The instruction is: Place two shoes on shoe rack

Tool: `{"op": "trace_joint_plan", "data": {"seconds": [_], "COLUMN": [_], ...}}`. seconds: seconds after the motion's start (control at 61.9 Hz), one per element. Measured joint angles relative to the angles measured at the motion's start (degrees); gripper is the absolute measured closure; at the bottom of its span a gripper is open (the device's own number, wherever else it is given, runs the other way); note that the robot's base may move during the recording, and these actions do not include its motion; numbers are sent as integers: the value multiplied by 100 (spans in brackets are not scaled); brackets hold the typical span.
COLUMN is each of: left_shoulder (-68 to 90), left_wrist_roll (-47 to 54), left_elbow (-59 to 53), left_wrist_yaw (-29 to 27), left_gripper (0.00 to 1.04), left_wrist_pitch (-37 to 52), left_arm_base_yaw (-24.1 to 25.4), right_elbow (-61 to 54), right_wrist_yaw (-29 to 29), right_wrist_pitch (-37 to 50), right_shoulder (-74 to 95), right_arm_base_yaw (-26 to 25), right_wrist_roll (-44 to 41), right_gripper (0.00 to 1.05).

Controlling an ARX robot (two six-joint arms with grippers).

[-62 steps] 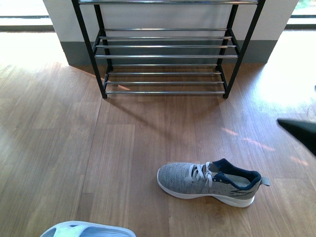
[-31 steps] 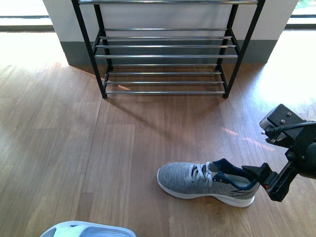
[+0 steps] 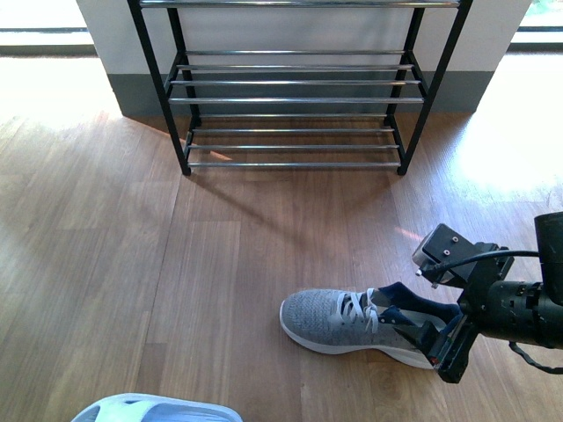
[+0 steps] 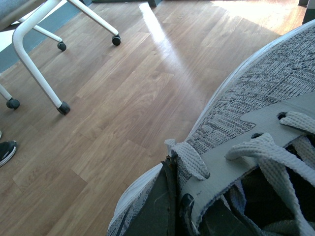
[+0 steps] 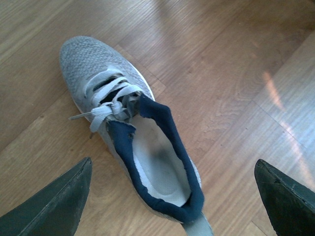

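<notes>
R fingers spread wide, straddling heel of sneaker on floor; long axis crosswise, toe left, heel right. L fingers look clamped on 2nd sneaker. Rack well beyond.

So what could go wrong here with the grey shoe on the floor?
The open right pincer straddles the grey knit sneaker at its soft navy heel collar; closing there may crumple it and slip. The left pincer seems to hold a second grey sneaker only by its lace edge, which could pull free.
</notes>
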Motion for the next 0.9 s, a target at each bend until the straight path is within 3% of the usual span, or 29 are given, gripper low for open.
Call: {"op": "trace_joint_plan", "data": {"seconds": [0.662,0.905], "left_shoulder": [0,0], "left_wrist_roll": [0,0], "left_elbow": [0,0], "left_wrist_yaw": [0,0], "left_gripper": [103,103], "left_wrist_pitch": [0,0], "left_arm_base_yaw": [0,0], "right_elbow": [1641,2133], "right_wrist_yaw": [380,649], "right_wrist_pitch": [-748,-1187], "right_shoulder": [944,1416], "right_arm_base_yaw": [-188,-496], "right_wrist_roll": [-400,-988], "right_gripper": [9,9]}}
